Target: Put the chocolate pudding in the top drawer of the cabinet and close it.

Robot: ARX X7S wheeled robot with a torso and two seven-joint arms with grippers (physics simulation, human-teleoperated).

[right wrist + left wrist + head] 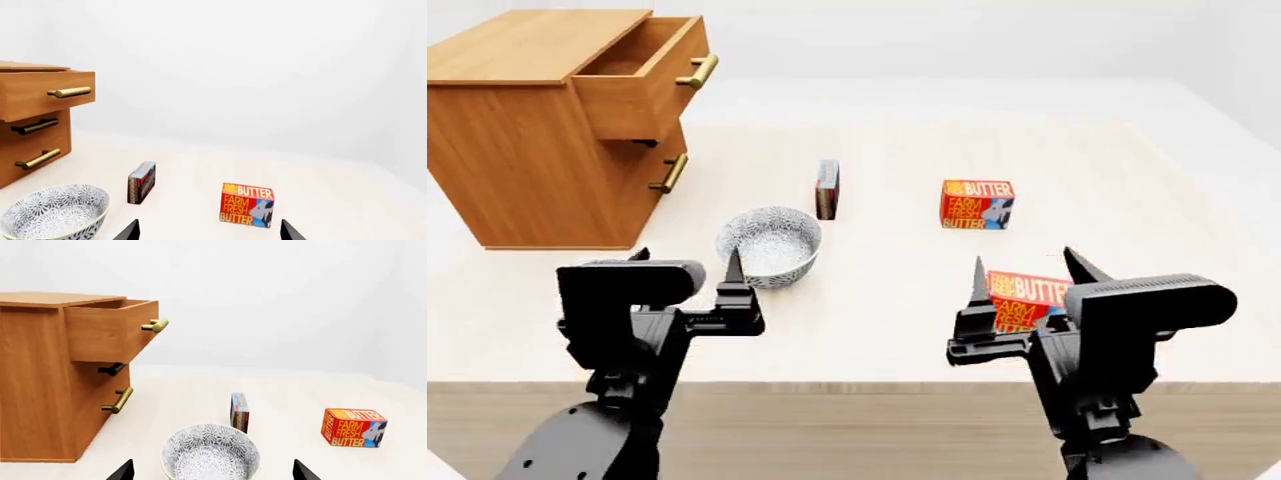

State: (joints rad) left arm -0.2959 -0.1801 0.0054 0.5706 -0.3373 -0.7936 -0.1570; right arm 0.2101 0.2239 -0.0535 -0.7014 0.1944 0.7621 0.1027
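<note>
Both grippers, left and right, gape open, holding nothing.
Beside the cabinet, top drawer open: one chocolate pudding, one bowl, two butter boxes.

A bare simulated test room, dressed with household items in the manner of a kitchen. A pale wood-grain worktop stands before plain white walls with no windows or fittings. At 10 o'clock on the worktop sits a light brown wooden cabinet with brass bar handles, its top drawer pulled out. Groceries and tableware supply the domestic note: a patterned bowl near centre, a small pudding box at 12 o'clock, and two "Farm Fresh Butter" boxes at 2 and 4 o'clock.
</note>
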